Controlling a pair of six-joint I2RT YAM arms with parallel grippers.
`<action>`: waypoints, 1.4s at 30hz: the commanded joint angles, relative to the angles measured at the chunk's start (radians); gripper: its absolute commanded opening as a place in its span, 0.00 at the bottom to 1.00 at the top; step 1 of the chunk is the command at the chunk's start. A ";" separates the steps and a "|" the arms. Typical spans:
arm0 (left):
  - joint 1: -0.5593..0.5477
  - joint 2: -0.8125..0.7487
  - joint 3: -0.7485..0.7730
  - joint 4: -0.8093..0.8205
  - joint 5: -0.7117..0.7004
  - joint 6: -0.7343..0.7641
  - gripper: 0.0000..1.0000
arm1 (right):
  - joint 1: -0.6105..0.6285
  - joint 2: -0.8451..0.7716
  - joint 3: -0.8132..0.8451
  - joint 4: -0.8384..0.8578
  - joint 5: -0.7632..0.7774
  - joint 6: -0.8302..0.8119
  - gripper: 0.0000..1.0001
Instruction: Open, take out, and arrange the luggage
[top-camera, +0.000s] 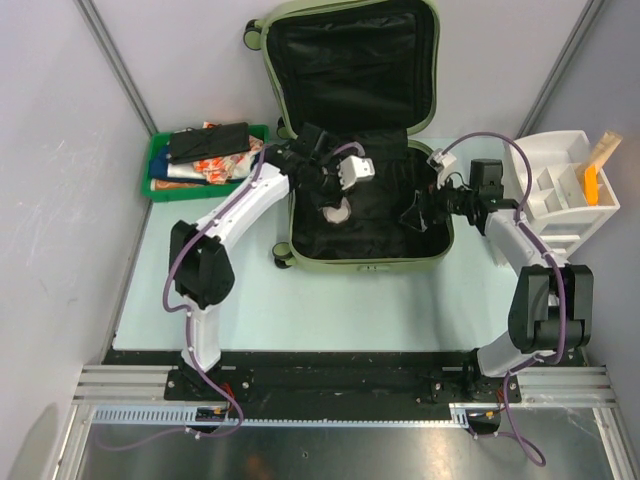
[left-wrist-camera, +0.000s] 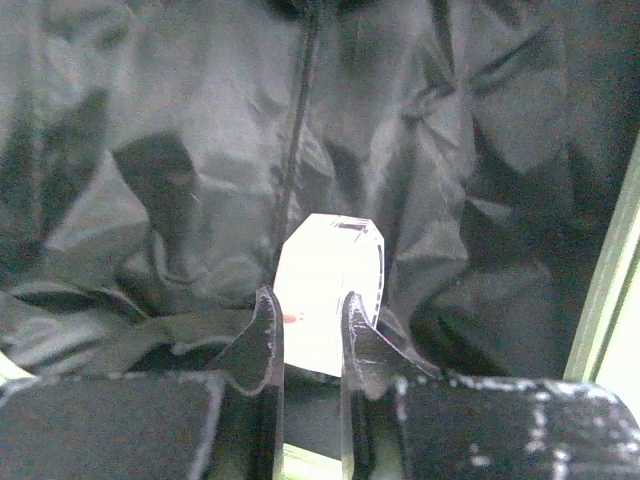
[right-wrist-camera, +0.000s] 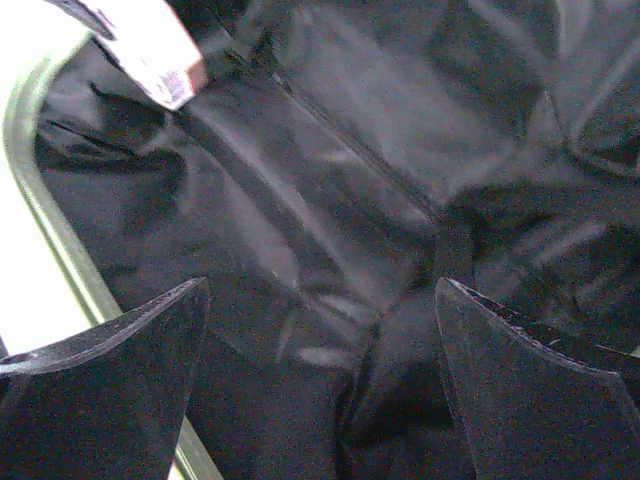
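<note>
Here, at the far left of the worktop (top-camera: 300, 310), a green tray (top-camera: 158, 162) holds a flat black item and some packets. Just right of it the left arm reaches into the luggage (top-camera: 352, 262), which lies open in the middle of the worktop, its lid (top-camera: 355, 60) laid back toward the far side and its black lining (right-wrist-camera: 330, 150) crumpled. The left gripper (left-wrist-camera: 308, 300) has its fingers drawn close together on a small white object (left-wrist-camera: 330, 270), which is held up above the lining. Further right, the right gripper (right-wrist-camera: 320, 285) hangs over the lining near the luggage's right rim, jaws spread wide and holding nothing. A white organizer (top-camera: 560, 150) stands at the far right, beside the luggage.
</note>
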 joint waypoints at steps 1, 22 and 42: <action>0.008 -0.098 0.108 0.048 0.168 -0.012 0.00 | 0.047 -0.053 0.032 0.221 -0.173 0.099 1.00; -0.035 -0.200 0.113 0.081 0.352 0.006 0.00 | 0.216 -0.045 0.032 0.537 -0.285 0.051 0.85; -0.028 -0.112 0.257 0.127 0.208 -0.211 0.97 | 0.144 -0.163 0.033 0.464 -0.035 -0.001 0.00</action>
